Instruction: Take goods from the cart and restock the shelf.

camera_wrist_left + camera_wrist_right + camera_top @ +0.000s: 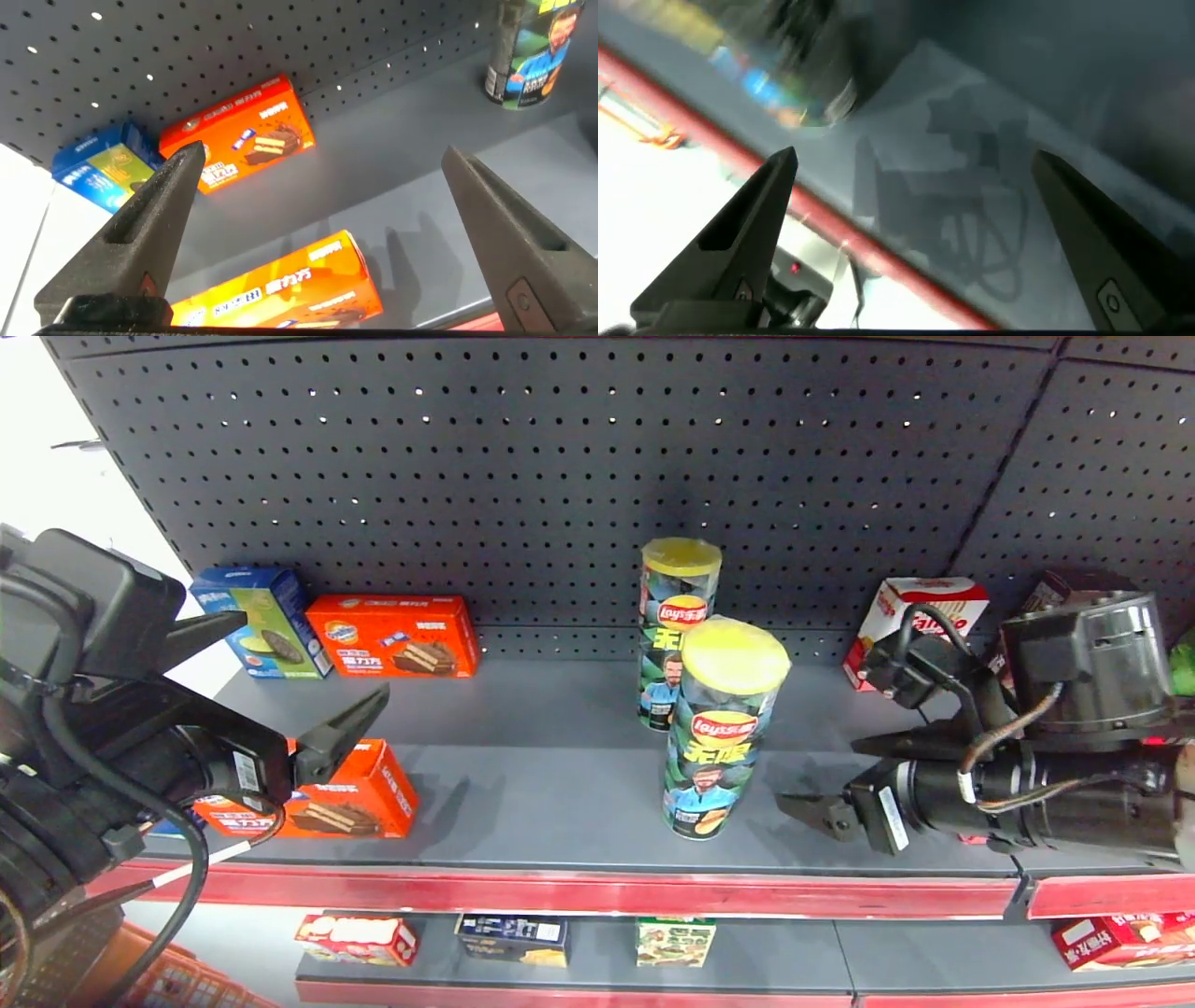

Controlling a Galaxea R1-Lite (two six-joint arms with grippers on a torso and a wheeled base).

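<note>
Both the left gripper point(313, 663) and the right gripper point(823, 773) were spread apart and empty, the right beside the upright chips can point(724, 728), likely placed forward for shoppers.

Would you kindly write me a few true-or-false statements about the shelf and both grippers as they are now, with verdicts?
1. The front can and the back can both stand upright on the shelf. True.
2. The right gripper is shut on the front can. False: it is open and empty, beside the can and apart from it.
3. The left gripper is open with nothing in it. True.
4. The blue box stands to the right of the cans. False: it is at the shelf's left end, next to the back orange box.
5. The front orange box lies near the shelf's front edge, on the left. True.
</note>
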